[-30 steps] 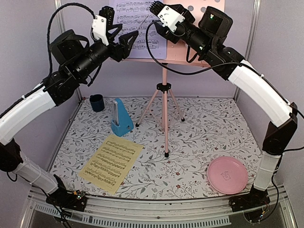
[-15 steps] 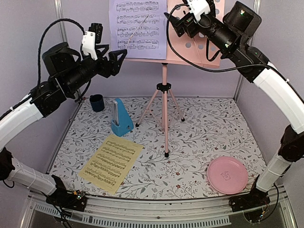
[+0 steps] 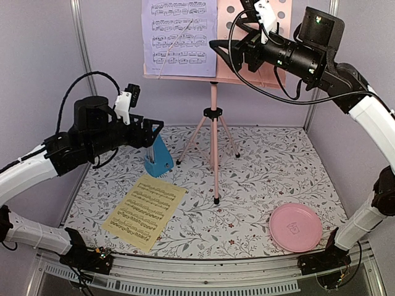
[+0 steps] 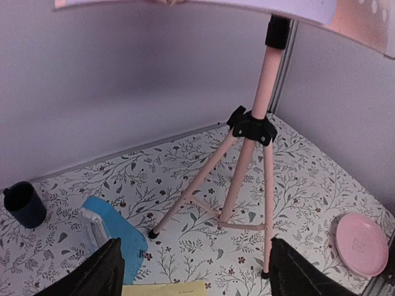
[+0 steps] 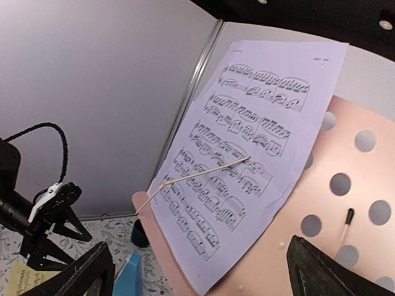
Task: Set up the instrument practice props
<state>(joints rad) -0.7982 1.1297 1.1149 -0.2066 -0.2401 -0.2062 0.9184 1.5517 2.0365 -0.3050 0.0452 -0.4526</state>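
The pink music stand stands at the back on its tripod. On its perforated desk rests the lavender music sheet, under a thin retaining wire. My right gripper hangs open just in front of the desk, apart from the sheet, empty. Lower down, my left gripper is open and empty above the blue metronome. Flat on the mat in front of the metronome lies the yellow music sheet.
A round pink plate lies at the front right of the flowered mat. A small dark blue cup stands by the back wall at the left. Grey walls close the back and both sides.
Both grippers have opened wider. The left arm has dropped from the desk to above the metronome. The right gripper has drawn back to the right.
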